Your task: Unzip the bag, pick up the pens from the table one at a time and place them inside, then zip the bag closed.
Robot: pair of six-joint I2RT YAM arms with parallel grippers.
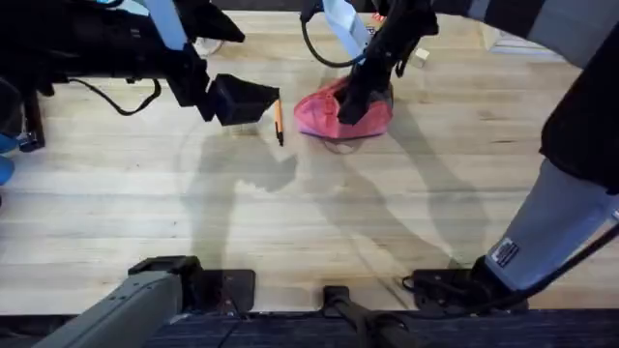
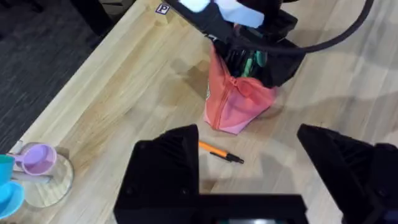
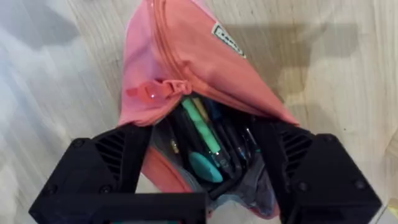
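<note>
Wooden tabletop (image 1: 319,222): your right gripper (image 3: 205,155) fingers spread wide inside unzipped pink pouch (image 1: 334,114), several pens already in. Orange pen (image 2: 221,153) lay outside; left gripper (image 2: 249,168) fingers wide, empty above it. Zipping remained.

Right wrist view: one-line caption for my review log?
Right end effector spreads the unzipped pink pencil pouch, pens already inside.

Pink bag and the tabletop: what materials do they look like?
Bag: looks like soft woven fabric, matte; it creases and slumps, with a stitched zipper seam. Table: light wood planks, or possibly laminate; grain lines and board seams show, with a slight sheen.
</note>
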